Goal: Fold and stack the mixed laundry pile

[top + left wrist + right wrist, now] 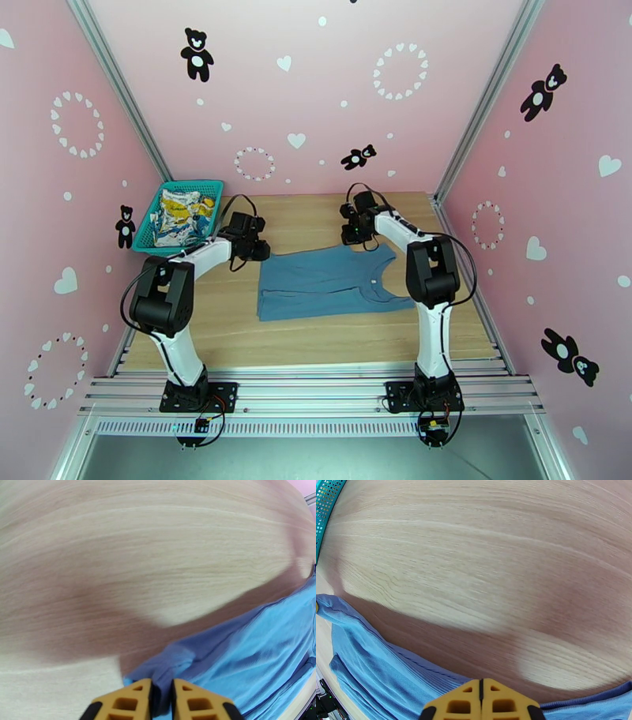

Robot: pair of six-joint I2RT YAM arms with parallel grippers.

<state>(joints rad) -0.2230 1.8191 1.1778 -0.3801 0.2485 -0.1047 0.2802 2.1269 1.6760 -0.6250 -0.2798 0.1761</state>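
Left gripper [161, 696]: jaws clenched on a fold of the blue tank top [324, 282].
Right gripper [482, 699]: jaws pinched shut on its far edge.
Placement: tank top spread across the counter [316, 338] middle.
Printed white cloth [183, 215]: in teal basket [207, 186], far left corner.

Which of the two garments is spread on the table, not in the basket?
The dusty-blue tank top, flat on the wooden table; the white printed cloth lies crumpled in the teal mesh basket.

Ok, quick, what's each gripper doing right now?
Left gripper: fingers closed, pinching a fold of the blue tank top.
Right gripper: fingers shut tight, apparently on the tank top's raised edge.
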